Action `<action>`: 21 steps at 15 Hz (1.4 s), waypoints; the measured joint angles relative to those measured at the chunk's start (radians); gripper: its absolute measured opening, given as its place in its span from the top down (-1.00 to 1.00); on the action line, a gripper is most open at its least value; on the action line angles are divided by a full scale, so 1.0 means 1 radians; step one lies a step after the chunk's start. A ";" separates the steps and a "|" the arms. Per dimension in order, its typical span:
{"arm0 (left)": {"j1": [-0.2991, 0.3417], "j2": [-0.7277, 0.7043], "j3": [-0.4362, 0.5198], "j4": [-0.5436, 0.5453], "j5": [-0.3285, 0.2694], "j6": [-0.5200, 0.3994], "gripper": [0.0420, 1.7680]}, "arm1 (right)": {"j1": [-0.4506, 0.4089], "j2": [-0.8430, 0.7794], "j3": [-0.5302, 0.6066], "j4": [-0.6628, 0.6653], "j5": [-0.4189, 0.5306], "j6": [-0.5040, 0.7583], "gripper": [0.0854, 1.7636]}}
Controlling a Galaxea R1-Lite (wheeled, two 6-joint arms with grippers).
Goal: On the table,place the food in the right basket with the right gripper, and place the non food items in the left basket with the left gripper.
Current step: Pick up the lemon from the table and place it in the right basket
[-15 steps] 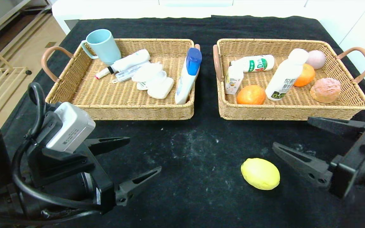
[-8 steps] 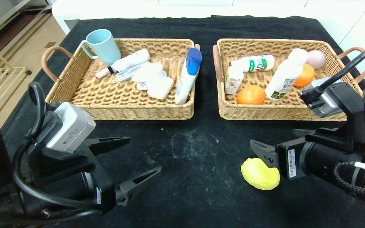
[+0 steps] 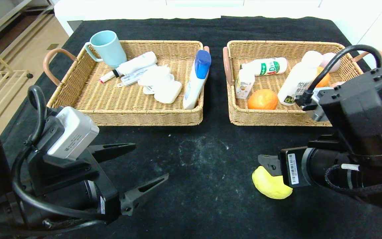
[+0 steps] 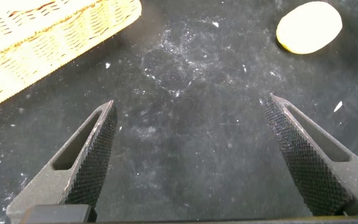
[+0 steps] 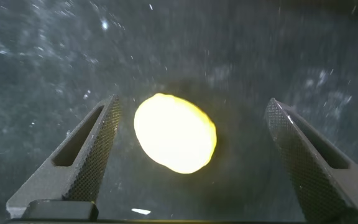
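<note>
A yellow lemon [image 3: 272, 189] lies on the black table at the front right. It also shows in the right wrist view [image 5: 174, 132] and, farther off, in the left wrist view [image 4: 309, 27]. My right gripper [image 3: 270, 173] is open and hangs right over the lemon, with its fingers [image 5: 92, 149] on either side, not touching it [image 5: 192, 102]. My left gripper [image 3: 151, 161] is open and empty above bare table at the front left [image 4: 190, 101]. The right basket [image 3: 277, 117] holds oranges, bottles and other food. The left basket [image 3: 128, 118] holds non-food items.
A blue mug [image 3: 108, 48] stands in the left basket's far left corner. A blue-capped white bottle [image 3: 196, 78] leans on that basket's right wall. My right arm [image 3: 360, 109] covers the right basket's near right corner. The left basket's corner [image 4: 55, 31] shows in the left wrist view.
My right arm has swung left and down from the table's right edge until its open gripper straddles the lemon. The left arm and the lemon have not moved.
</note>
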 joint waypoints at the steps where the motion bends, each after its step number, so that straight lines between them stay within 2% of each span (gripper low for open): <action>1: 0.000 -0.001 0.000 0.000 0.000 0.000 -0.94 | 0.000 0.014 -0.023 0.042 0.000 0.030 -0.94; 5: 0.000 -0.004 0.001 -0.001 0.001 0.003 -0.94 | -0.006 0.066 -0.064 0.078 0.003 0.057 -0.94; 11: -0.002 -0.005 0.002 0.000 0.001 0.005 -0.94 | -0.038 0.125 -0.070 0.080 0.003 0.057 -0.94; 21: -0.004 -0.011 0.006 0.000 -0.001 0.005 -0.94 | -0.030 0.176 -0.071 0.081 0.008 0.067 -0.94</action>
